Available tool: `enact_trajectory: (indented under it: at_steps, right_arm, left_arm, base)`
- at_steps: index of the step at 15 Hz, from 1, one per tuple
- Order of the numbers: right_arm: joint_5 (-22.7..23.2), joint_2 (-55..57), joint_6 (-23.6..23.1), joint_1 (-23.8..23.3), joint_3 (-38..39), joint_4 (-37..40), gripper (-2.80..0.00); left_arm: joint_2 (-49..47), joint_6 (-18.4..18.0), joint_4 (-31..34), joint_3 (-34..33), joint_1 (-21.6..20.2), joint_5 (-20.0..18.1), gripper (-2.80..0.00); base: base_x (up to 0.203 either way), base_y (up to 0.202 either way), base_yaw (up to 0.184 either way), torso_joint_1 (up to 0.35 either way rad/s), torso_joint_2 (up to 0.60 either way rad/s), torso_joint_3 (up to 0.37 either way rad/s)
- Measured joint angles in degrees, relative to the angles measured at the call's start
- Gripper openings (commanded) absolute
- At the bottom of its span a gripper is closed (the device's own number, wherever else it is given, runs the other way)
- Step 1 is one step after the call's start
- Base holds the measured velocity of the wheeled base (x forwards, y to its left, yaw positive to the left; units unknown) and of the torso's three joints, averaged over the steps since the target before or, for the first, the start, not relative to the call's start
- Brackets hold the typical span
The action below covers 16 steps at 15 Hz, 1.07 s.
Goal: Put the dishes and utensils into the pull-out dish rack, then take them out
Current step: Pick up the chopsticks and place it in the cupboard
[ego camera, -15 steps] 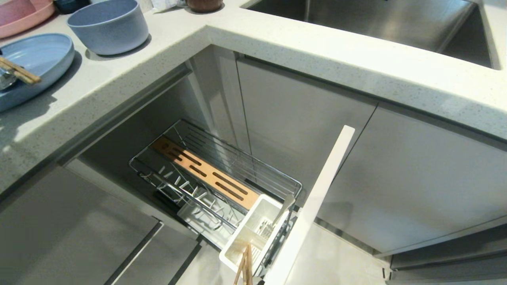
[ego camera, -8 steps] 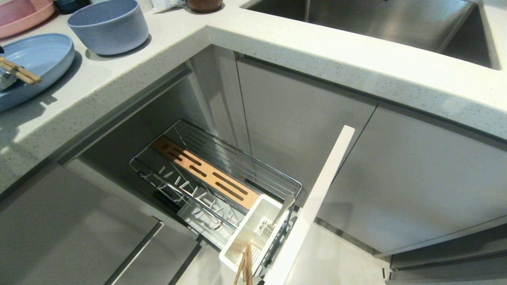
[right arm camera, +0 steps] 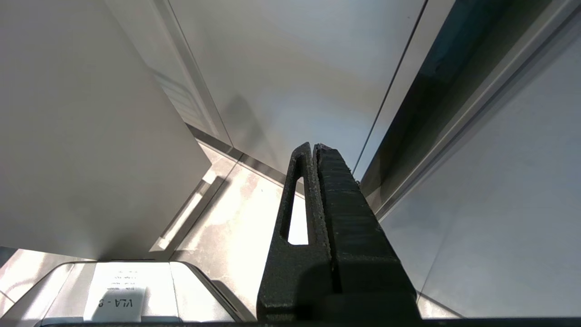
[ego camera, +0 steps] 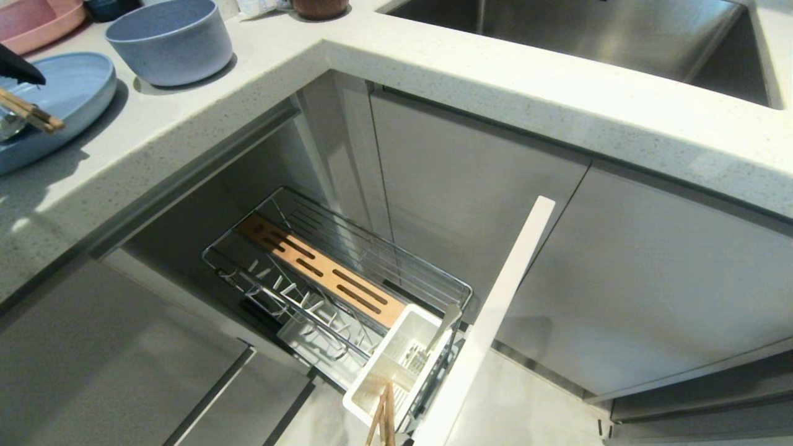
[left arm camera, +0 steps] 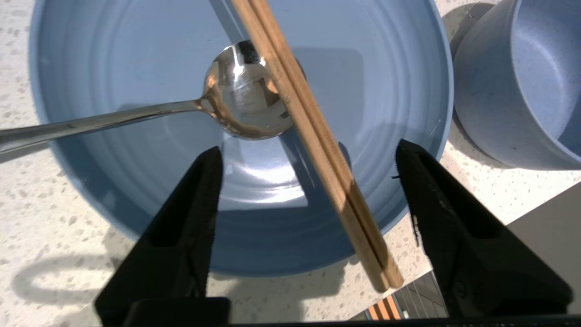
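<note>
My left gripper (left arm camera: 307,149) hangs open over the light-blue plate (left arm camera: 136,45) on the counter. A pair of chopsticks (left arm camera: 313,131) lies between its fingers, touching neither, across the silver spoon (left arm camera: 240,91) and the plate's rim. In the head view one black fingertip (ego camera: 21,69) shows above the plate (ego camera: 74,87) and the chopsticks (ego camera: 34,116). The light-blue bowl (ego camera: 167,40) stands beside it. The pull-out dish rack (ego camera: 334,282) stands open below; its white cup (ego camera: 396,365) holds a fork (ego camera: 437,341) and more chopsticks (ego camera: 382,415). My right gripper (right arm camera: 314,146) is shut, parked low by the cabinet fronts.
A pink plate (ego camera: 34,21) sits at the counter's far left. The steel sink (ego camera: 588,37) lies at the back right. The rack's tall front panel (ego camera: 495,316) juts out beside the cup. The counter edge (ego camera: 186,161) overhangs the rack.
My left gripper's jaws have opened around the chopsticks, which still rest on the plate. A black fingertip has come into the head view at the top left.
</note>
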State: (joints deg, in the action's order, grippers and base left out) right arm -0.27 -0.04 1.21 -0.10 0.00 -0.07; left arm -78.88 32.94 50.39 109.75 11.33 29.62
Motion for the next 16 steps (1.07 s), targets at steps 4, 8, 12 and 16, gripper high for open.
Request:
enact_trajectory:
  at_steps: [4, 8, 12, 16]
  right_arm:
    - [0.02, -0.01, 0.02, 0.00, 0.00, 0.00, -2.80]
    - [0.00, 0.02, 0.04, 0.00, 0.00, 0.00, -2.80]
    - [0.01, 0.02, 0.02, 0.00, 0.00, 0.00, -2.80]
    - [0.00, 0.01, 0.02, 0.00, 0.00, 0.00, -2.80]
  left_arm:
    - [-0.98, 0.05, -0.03, -0.02, 0.00, -0.19, 0.00]
    - [-2.00, 0.18, -0.20, -0.07, 0.00, -0.33, 0.00]
    - [-2.59, 0.16, -0.97, -0.09, -0.02, -0.46, 0.00]
    - [-2.71, 0.15, -0.97, -0.11, -0.04, -0.46, -2.80]
  base:
    - [0.000, 0.000, 0.000, 0.000, 0.00, 0.000]
    - [0.000, 0.000, 0.000, 0.000, 0.00, 0.000]
    - [0.000, 0.000, 0.000, 0.000, 0.00, 0.000]
    - [0.000, 0.000, 0.000, 0.000, 0.00, 0.000]
